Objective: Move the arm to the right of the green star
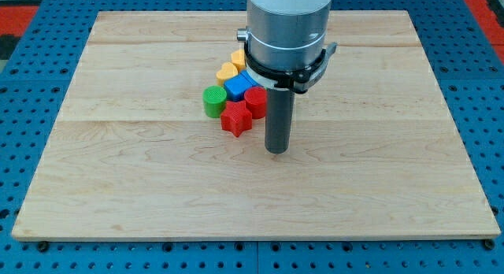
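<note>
My tip (276,151) rests on the wooden board, just right of and a little below a red star (236,119). A green block (214,101) stands at the left end of a tight cluster; it looks round rather than star-shaped. My tip is well to its right and lower in the view. The cluster also holds a red block (255,101), a blue block (239,87), a yellow heart (227,71) and another yellow block (239,59). The arm's body hides the cluster's right side, so any block there cannot be seen.
The wooden board (378,179) lies on a blue perforated table (31,132). The arm's grey cylinder (287,26) rises over the board's upper middle.
</note>
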